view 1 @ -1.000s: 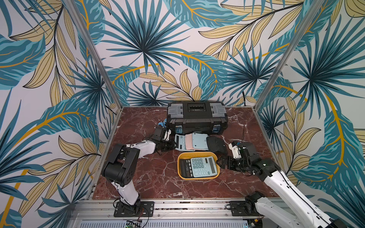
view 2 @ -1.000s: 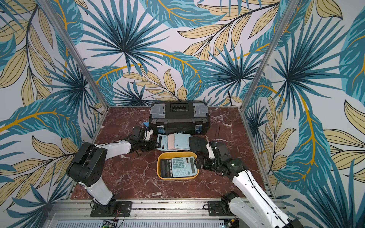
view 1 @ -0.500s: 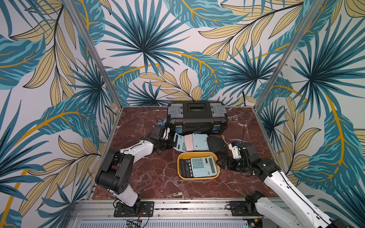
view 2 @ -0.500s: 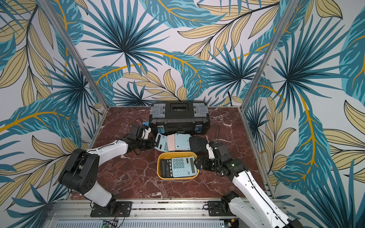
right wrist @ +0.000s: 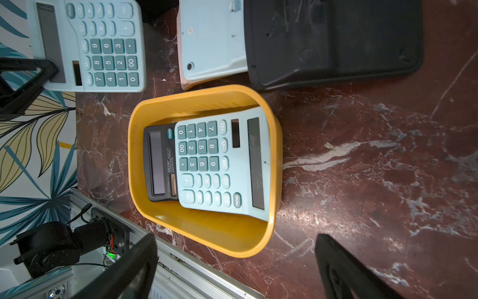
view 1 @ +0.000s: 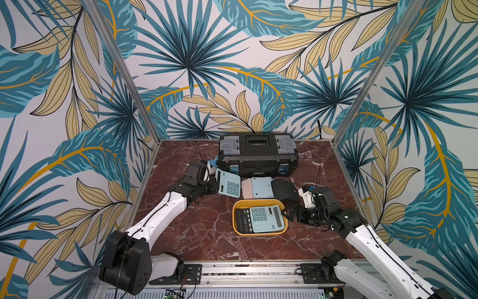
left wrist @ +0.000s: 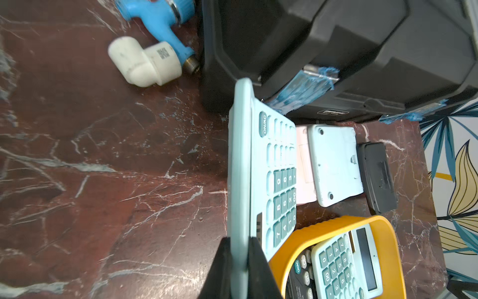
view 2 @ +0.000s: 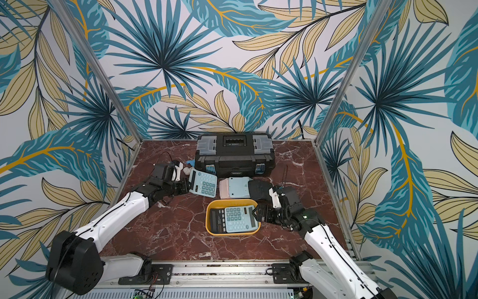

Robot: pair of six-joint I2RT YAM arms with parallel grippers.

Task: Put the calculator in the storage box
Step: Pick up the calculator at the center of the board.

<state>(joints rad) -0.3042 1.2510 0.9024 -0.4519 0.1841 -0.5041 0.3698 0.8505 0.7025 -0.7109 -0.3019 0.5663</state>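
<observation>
While the left claw (left wrist: 239,246) is clamped on the display end of a pale blue calculator (view 1: 229,182), held tilted just beside the toolbox (view 1: 257,155), the pick-up appears done and the carry is in hand. The yellow storage box (view 1: 260,232) sits near on the counter (view 1: 201,227) and already holds two calculators. The right claw (view 1: 287,212) stands wide open and empty beside it. The next move calls for clearing the rim and laying the calculator flat on top.

I'm finding the toolbox (view 1: 257,155), upturned calculators (view 1: 261,187) and pipe fittings (left wrist: 144,62) crowding the far counter (view 1: 181,155); near me, bare counter left of the tray (view 1: 258,233) is lying open.
</observation>
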